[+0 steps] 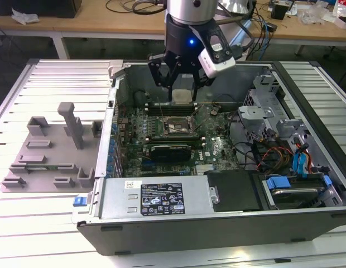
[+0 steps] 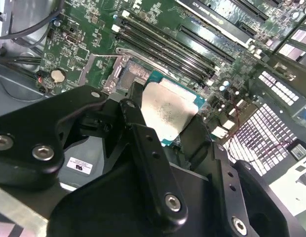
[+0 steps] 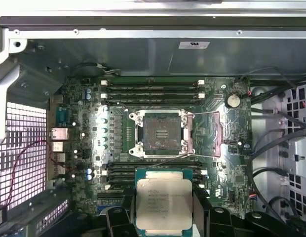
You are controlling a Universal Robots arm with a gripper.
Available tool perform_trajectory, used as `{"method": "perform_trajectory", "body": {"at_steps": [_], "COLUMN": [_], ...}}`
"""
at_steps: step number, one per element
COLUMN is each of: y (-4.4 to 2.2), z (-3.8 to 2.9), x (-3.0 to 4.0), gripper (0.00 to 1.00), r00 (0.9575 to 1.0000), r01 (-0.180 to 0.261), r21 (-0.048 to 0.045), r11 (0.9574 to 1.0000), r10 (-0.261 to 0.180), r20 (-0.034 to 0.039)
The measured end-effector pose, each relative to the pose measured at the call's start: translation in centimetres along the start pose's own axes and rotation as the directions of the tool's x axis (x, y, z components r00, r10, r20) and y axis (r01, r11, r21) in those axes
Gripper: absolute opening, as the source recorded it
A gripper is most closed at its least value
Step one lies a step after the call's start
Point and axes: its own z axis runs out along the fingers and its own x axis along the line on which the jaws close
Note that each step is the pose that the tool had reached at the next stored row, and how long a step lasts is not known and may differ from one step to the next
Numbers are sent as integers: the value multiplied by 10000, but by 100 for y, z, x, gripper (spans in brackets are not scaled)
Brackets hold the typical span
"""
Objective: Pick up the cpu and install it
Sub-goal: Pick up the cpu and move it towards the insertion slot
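My gripper point(image 1: 181, 96) hangs inside the open computer case point(image 1: 217, 212), shut on the cpu point(image 1: 182, 96), a small flat square chip with a silvery top. In both wrist views the cpu point(image 2: 168, 111) point(image 3: 164, 205) sits between black fingers point(image 2: 143, 143), held flat above the green motherboard point(image 1: 217, 146). The dark open socket point(image 3: 162, 133) shows its gold contact field, with its load plate point(image 3: 212, 133) swung aside. In the exterior view the socket point(image 1: 177, 127) lies just nearer the camera than the held chip. The chip hovers above the memory slots point(image 3: 153, 170) beside the socket, apart from it.
A gray tray point(image 1: 50, 148) with raised holders sits on the slatted table at the exterior view's left. Inside the case are a drive cage point(image 1: 268, 106), cables point(image 1: 273, 153), blue drive caddies point(image 1: 298, 184) and a black expansion card point(image 1: 170, 149).
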Motion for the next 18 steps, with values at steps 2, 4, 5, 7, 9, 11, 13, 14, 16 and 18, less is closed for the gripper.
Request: {"method": "perform_trajectory", "body": {"at_steps": [2,4,5,7,9,11,13,14,16,18], "y": [19,45,56,111,168,203,230,237,259,285], "z": [36,61,71,104,128,146,179,195,234,275], "x": [1,1,1,2,3,4,5,5,5,6], "gripper": [55,55,55,55,55,55,55,55,55,55], "r00": [10000,10000,10000,10000,10000,10000,10000,10000,10000,10000], "r01": [0,-1,0,1,3,3,5,7,9,12], "r21": [0,-1,0,0,-1,1,0,-1,-1,0], "r11": [10000,10000,10000,10000,10000,10000,10000,10000,10000,10000], "r10": [0,1,0,-1,-3,-3,-5,-7,-9,-12], "r20": [0,0,0,0,0,-1,0,0,0,-1]}}
